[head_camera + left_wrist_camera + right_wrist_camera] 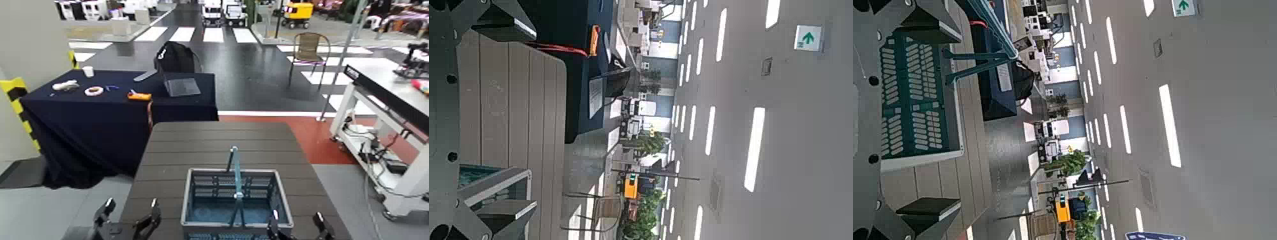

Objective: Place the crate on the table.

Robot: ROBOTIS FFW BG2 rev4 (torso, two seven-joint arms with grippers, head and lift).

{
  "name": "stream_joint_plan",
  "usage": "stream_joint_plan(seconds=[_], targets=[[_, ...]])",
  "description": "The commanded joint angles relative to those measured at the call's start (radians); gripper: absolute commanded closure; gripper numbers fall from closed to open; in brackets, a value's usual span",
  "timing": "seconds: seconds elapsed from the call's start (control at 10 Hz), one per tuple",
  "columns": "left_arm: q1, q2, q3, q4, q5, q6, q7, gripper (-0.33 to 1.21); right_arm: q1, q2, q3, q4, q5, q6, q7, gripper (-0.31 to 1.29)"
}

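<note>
Currently showing one crate with one upright handle on one bench, toward six o'clock. Also showing two open, empty grippers: left gripper at seven, right gripper at five.

Head view: from above, looking forward and down over the slatted surface, room beyond. Both wrist views: close in, low, turned sideways, facing across the surface to the far room and ceiling lights; all three share the crate.
</note>
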Motion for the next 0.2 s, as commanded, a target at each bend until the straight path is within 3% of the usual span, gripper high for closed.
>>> stream_joint_plan(seconds=[0.1,0.2], targets=[[0.017,-0.001,0.008,-0.006,-0.025,-0.011,-0.001,0.12,0.000,0.000,-0.002,-0.002,0.004,0.002,-0.002,0.14],[0.016,-0.002,0.008,-0.006,-0.025,-0.011,-0.001,0.12,0.000,0.002,-0.004,-0.002,0.007,0.005,-0.002,0.14]])
